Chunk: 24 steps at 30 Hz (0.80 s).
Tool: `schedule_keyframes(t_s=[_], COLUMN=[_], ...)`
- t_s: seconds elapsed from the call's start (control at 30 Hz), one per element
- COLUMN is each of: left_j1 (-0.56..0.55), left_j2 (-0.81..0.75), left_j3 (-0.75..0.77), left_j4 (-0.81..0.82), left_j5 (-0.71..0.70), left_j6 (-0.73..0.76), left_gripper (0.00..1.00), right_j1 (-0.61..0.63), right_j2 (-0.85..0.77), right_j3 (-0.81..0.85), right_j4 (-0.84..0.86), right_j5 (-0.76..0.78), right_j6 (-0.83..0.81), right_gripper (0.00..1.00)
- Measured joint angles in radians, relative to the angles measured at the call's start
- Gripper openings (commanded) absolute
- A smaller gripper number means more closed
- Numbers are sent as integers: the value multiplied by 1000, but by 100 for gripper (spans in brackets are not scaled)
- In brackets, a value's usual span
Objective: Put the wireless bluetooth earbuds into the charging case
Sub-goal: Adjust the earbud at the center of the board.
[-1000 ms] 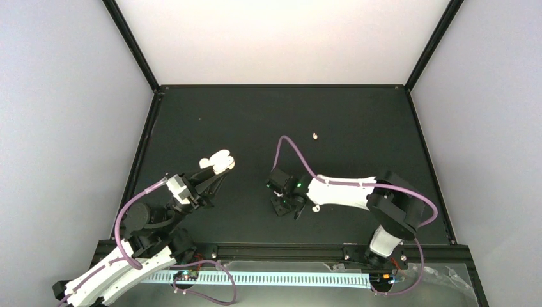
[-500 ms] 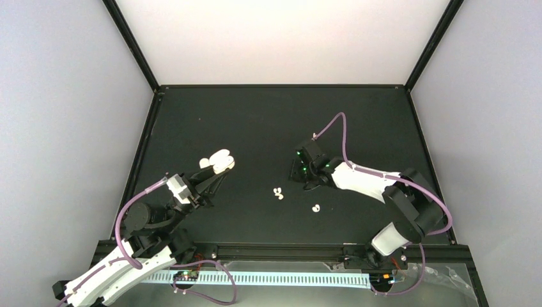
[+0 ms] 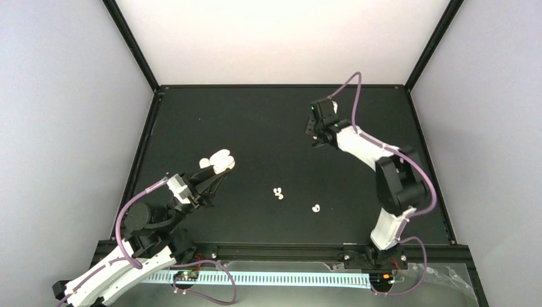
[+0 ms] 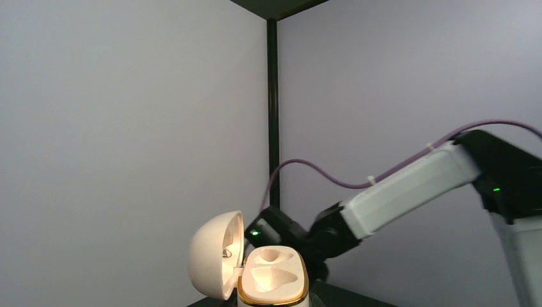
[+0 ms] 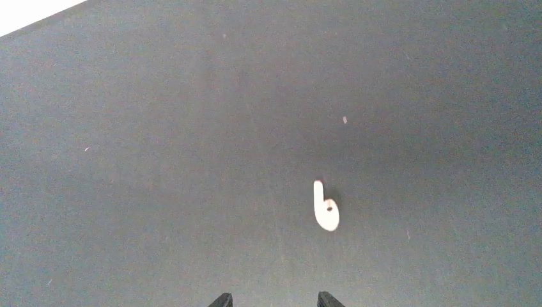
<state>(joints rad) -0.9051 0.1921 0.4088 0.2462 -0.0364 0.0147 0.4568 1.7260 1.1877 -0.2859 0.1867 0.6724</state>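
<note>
Black tabletop (image 3: 255,121): four earbuds (image 3: 278,192), one case (image 3: 219,161)

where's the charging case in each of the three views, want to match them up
Top external: charging case left of centre, lid open, at the left gripper.
Left wrist: the case at bottom centre, lid swung open to the left.
Right wrist: not in it; only the table and one earbud.
Shared landmark: the right arm, upper right in the top view, behind the case in the left wrist view.
</note>
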Motion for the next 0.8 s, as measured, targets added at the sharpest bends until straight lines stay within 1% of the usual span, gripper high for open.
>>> schedule_keyframes(t_s=[0.13,0.3,0.5,0.8], left_j1=[0,0,0,0], left_j2=[6,15,33,40], left_j3=[0,0,0,0], left_j4=[-1,-4,-4,-3], left_j5=[3,7,8,12], left_j6=[0,0,0,0], left_gripper=[2,2,2,2], right_j1=[-38,-87,-109,-108], right_j2=[181,336,417,452], right_j3=[188,365,467,476], right_j4=[-49,-140,-217,-272], right_j5=[18,27,26,-24], right_j6=[-73,-130,-171,-193], right_gripper=[37,37,35,30])
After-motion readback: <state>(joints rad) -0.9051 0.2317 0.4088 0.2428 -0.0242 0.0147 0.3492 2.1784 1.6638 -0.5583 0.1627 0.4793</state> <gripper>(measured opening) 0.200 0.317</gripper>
